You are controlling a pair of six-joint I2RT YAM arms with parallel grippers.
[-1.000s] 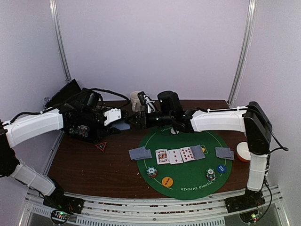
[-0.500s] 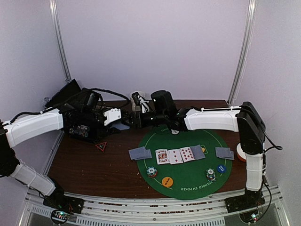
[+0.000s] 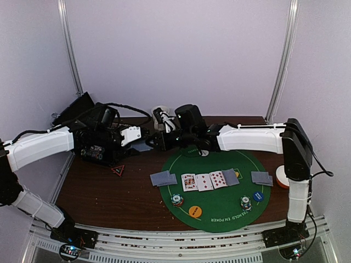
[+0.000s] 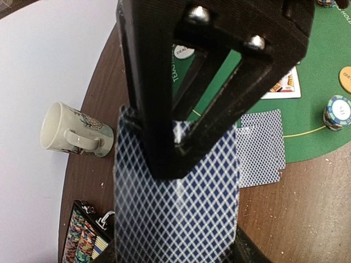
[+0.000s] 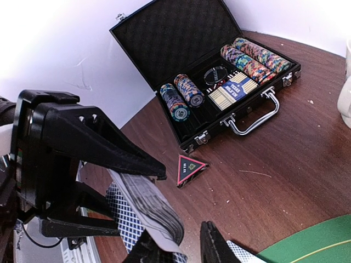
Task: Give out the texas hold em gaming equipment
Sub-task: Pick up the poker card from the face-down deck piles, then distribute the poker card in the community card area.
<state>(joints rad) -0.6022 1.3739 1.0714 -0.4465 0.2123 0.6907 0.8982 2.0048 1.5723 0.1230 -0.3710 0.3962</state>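
Above the bench (image 5: pixel 285 159), left of centre from overhead, the left fingers (image 4: pixel 148 109) clamp a card deck (image 4: pixel 175 219) (chip case (image 5: pixel 181 38) nearby). The right fingers (image 5: pixel 216 249) sit apart at its edge.

– What are your arms like?

– White shells, black joints. My left arm (image 3: pixel 41 147) is a long white tube at the left edge of the top view, with a black motor block and a small white housing at its wrist. A black cable (image 3: pixel 129 107) loops over it.

– And the other?

– My right arm (image 3: pixel 252 139) matches: white links and a black elbow at the right edge.

– The pincers?

– My left gripper (image 4: pixel 175 159) is matte black and angular. Its fingers (image 4: pixel 145 109) taper to wedges, and my right gripper has two round silver screws (image 4: pixel 196 13). My right gripper's own camera shows only its dark fingertips (image 5: pixel 214 246) at the bottom edge.
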